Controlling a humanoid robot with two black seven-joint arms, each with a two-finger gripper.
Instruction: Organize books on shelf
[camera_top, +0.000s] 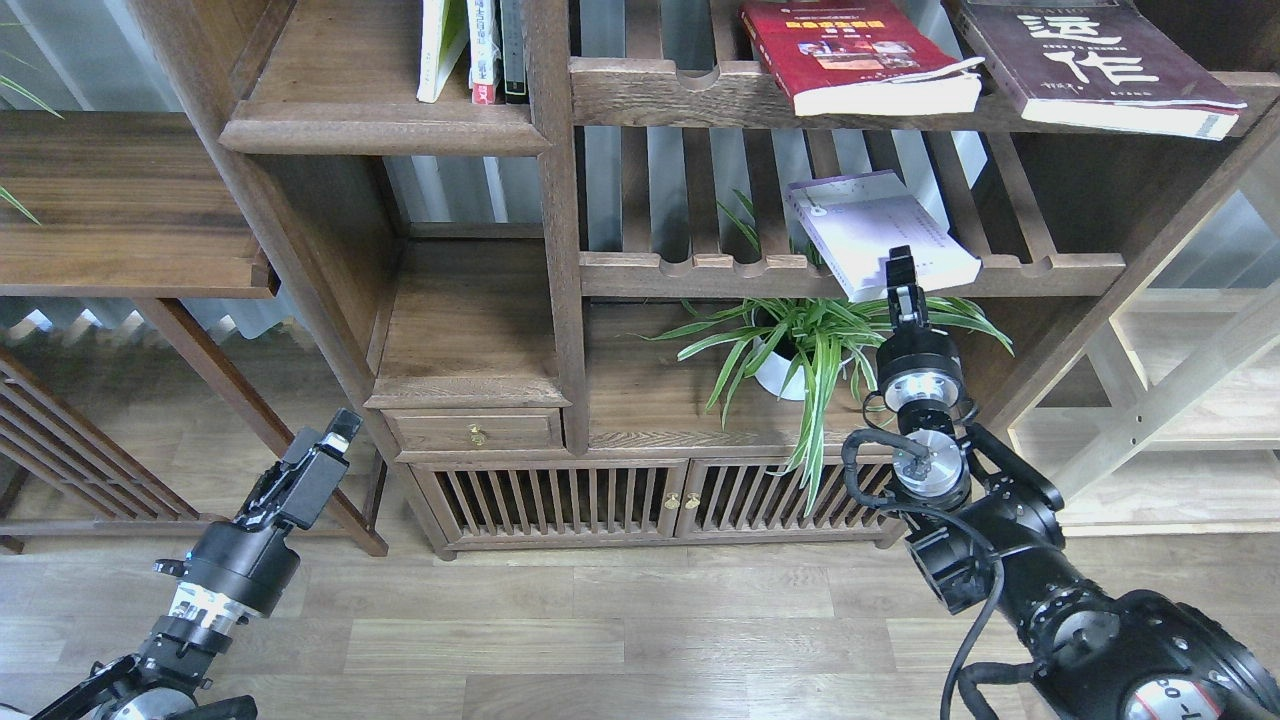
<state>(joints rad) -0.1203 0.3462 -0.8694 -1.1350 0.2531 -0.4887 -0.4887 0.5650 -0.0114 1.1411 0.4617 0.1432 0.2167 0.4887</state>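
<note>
my left gripper (335, 432) hangs low over the wood-plank floor (620, 620) in front of the dark bookcase (560, 330), pointing up and away; seen end-on, i cannot tell whether its fingers are apart or together. it is well apart from every book.

my right gripper (900, 268) reaches up past a spider plant in a white pot (800, 345) to the front rail of a slatted rack (700, 272). its tip overlaps the near edge of a pale lavender-white book (865, 235) lying tilted across that rack and jutting over the rail. the fingers look narrow, but i cannot tell whether they clamp the book or merely touch it.

on the slatted rack above, a red book (850, 50) lies flat with its white page edge toward me, its cover text too small to read. just beside it to the right lies a dark maroon book (1090, 60) with big cream chinese characters, the lower one reading "作".

farther left, on a solid dark-brown shelf (385, 125) with a rounded front edge, a few thin books (480, 45) stand upright against the post, their spine lettering unreadable.
</note>
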